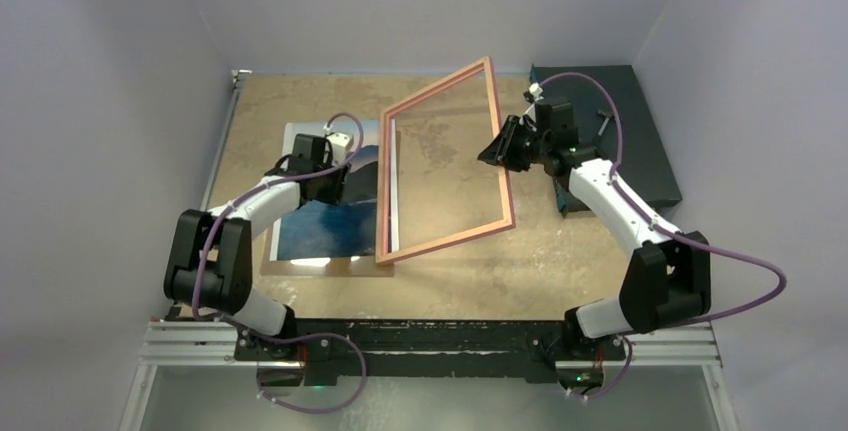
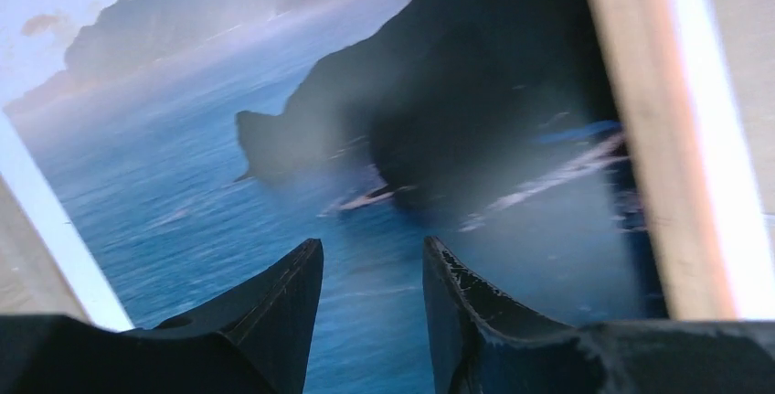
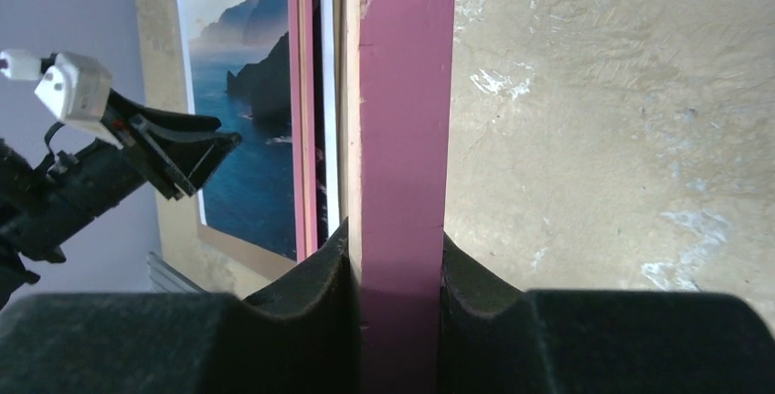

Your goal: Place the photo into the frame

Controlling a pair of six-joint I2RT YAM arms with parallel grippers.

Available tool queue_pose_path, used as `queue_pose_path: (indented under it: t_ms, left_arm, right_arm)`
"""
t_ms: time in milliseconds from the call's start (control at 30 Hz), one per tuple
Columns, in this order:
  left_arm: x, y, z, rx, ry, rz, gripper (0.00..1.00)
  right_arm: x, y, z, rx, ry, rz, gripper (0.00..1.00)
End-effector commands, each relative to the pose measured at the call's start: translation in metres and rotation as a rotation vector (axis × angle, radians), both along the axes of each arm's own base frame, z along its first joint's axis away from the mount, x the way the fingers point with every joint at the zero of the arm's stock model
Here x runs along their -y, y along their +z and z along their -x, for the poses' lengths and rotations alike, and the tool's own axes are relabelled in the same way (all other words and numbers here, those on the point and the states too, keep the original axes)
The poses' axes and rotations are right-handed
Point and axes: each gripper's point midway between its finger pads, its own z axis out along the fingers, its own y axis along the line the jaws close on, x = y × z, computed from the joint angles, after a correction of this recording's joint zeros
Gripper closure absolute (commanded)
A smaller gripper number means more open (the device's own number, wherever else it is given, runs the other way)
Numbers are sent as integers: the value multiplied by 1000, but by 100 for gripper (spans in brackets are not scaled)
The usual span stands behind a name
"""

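Soft, even light lay over the table (image 1: 560,251), shadows faint. White glare sat on the near edge of the photo (image 1: 320,231); the left wrist view looked blurred.

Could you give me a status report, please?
Right gripper shut on thin pink rectangular picture frame, tilted up on one rail. Left gripper open over blue sea-and-mountain paper photo, lying face up. That rail sits along photo's right edge.
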Motion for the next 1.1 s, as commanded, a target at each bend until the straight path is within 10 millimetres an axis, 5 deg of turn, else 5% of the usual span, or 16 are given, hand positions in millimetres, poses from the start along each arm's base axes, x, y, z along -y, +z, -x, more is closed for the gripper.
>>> queue_pose_path:
  t_ms: [0, 333, 500, 900, 1067]
  left_arm:
    - [-36, -21, -3, -19, 2, -230, 58]
    - [-53, -46, 10, -100, -4, -326, 60]
    - [-52, -41, 10, -84, -1, -319, 61]
    - [-45, -23, 2, -37, -2, -285, 61]
    - [-42, -14, -4, -14, 1, -269, 62]
  right_arm:
    - [20, 19, 5, 76, 50, 104, 100]
    - [72, 5, 9, 57, -75, 300, 100]
    - [77, -4, 9, 47, -61, 340, 99]
    - [78, -54, 15, -51, -27, 372, 65]
    - [85, -73, 18, -108, -51, 407, 60]
